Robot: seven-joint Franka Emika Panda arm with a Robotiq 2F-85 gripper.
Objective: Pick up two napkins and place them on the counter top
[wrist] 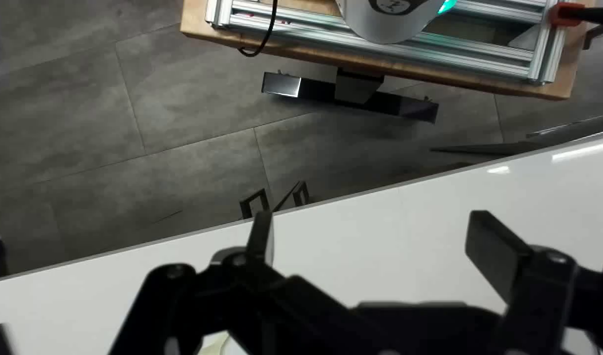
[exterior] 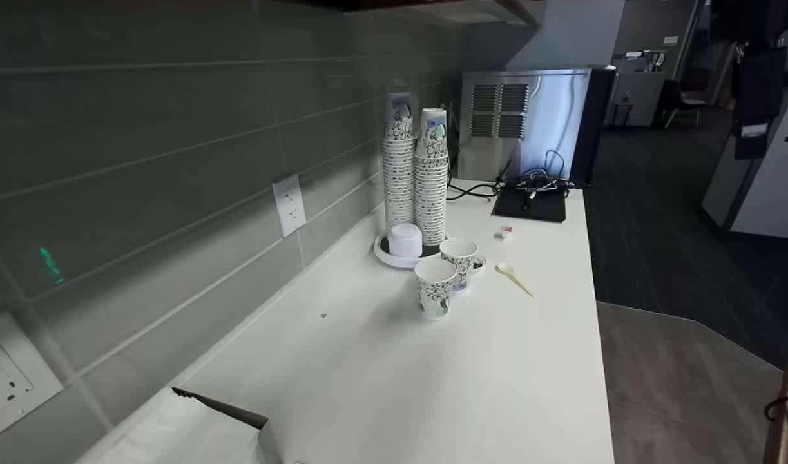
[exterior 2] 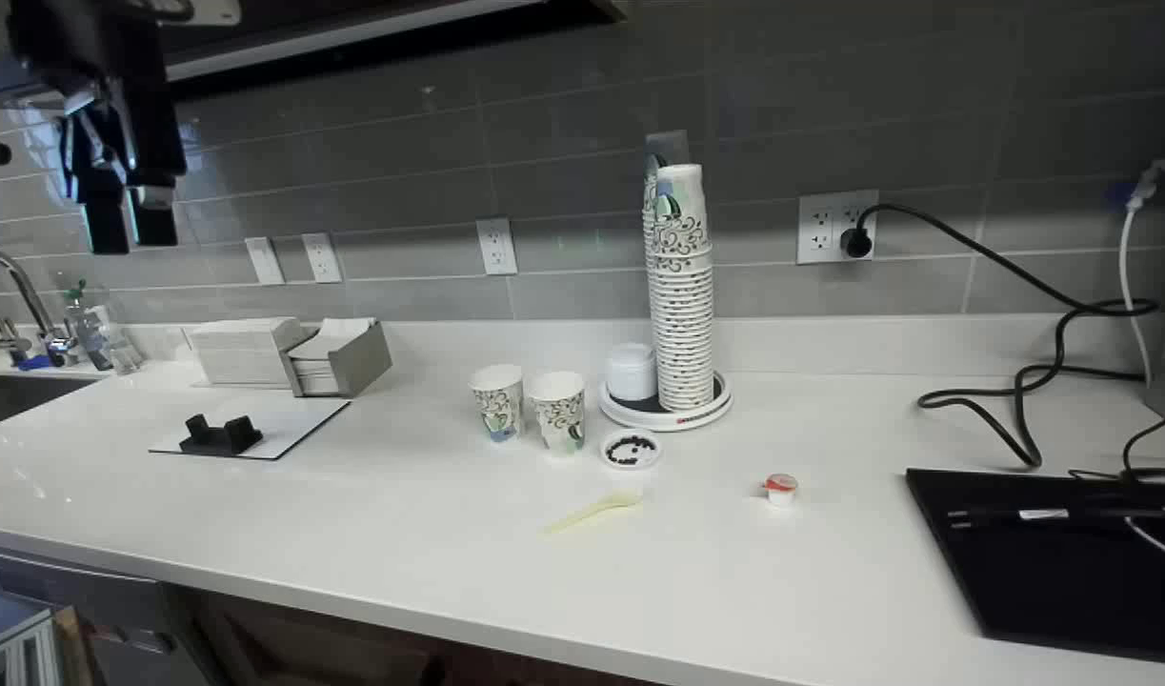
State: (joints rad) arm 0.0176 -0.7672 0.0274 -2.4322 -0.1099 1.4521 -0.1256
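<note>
White napkins [exterior 2: 244,353] lie in a stack at the back left of the counter top [exterior 2: 430,534] in an exterior view. More folded white paper [exterior 2: 334,335] fills the grey holder [exterior 2: 361,360] beside them. White paper [exterior: 187,432] in the holder also shows at the lower left of an exterior view. No two separate sheets lie loose on the counter. My gripper [exterior 2: 130,229] hangs high above the counter, well away from the napkins. It also shows at the upper right of an exterior view [exterior: 751,145]. In the wrist view my gripper [wrist: 372,231] is open with nothing between its fingers.
Two paper cups [exterior 2: 557,410] stand mid-counter near tall cup stacks [exterior 2: 685,324] on a round tray [exterior 2: 677,419]. A spoon [exterior 2: 593,512], a creamer [exterior 2: 780,491] and a black panel with cables [exterior 2: 1049,581] lie rightward. A black stand [exterior 2: 220,435] sits before the napkins. A cabinet [exterior 2: 353,38] overhangs.
</note>
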